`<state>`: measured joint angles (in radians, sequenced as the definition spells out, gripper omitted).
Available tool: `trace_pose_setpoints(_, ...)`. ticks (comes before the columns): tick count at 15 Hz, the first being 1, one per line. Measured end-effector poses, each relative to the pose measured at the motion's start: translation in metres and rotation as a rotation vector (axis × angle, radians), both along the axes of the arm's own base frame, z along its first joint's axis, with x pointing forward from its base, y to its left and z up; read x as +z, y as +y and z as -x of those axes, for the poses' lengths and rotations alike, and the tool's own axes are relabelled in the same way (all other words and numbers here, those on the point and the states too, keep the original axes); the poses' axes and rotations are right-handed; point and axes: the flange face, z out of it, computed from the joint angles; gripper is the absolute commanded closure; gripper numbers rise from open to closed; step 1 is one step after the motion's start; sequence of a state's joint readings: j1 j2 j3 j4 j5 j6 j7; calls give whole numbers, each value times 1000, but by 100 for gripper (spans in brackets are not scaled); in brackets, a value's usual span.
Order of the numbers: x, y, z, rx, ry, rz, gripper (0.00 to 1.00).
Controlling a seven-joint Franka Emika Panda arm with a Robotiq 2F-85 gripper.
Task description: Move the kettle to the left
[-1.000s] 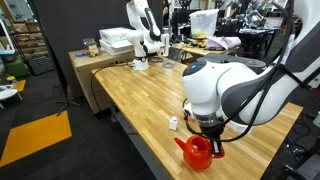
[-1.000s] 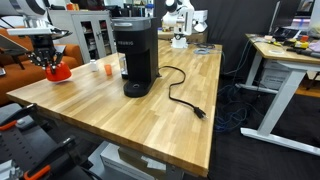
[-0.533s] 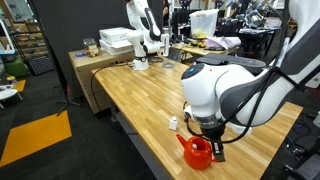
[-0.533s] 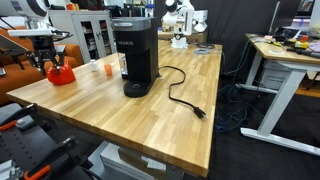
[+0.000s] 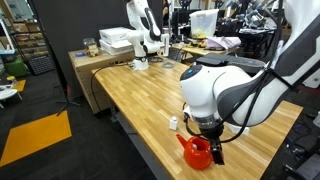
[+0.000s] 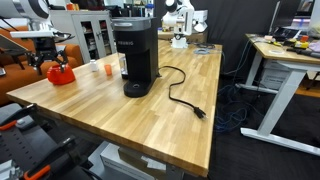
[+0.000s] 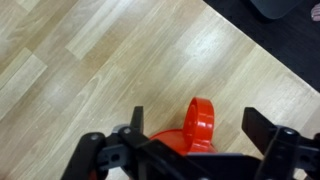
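The kettle [image 5: 198,153] is a small squat red-orange pot resting on the wooden table near its front edge. In an exterior view it [image 6: 61,74] sits at the table's far left corner. My gripper [image 5: 212,142] hovers right over it, jaws spread wide. The wrist view shows the kettle's loop handle [image 7: 198,125] between the two black fingers, with a gap on each side and no finger touching it. The gripper [image 7: 196,125] is open. The kettle's body is mostly hidden behind the gripper frame in the wrist view.
A tall black coffee maker [image 6: 132,58] stands mid-table, its cord [image 6: 183,97] trailing across the wood. A tiny white cup-like item [image 5: 173,122] sits just beside the kettle. An orange cup [image 6: 108,69] stands by the coffee maker. The table edge [image 5: 150,158] runs close by.
The jaws have gone from shut on the kettle's handle to wide open, letting it go. The kettle now rests on the table; the arm has barely moved.
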<state>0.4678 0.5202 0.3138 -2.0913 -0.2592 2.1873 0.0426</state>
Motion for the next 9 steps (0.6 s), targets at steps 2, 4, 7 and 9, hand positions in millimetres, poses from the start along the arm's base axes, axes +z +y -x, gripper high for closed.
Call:
trace_pose_setpoints(2, 6, -1, -2, -3, -13, -2, 0)
trace_pose_setpoints(4, 17, -3, -2, -2, -33, -2, 0)
trace_pose_setpoints(7, 43, -10, 4, 3, -72, -4, 0)
trace_pose_setpoints(9, 66, -19, 13, 1, -104, -1, 0)
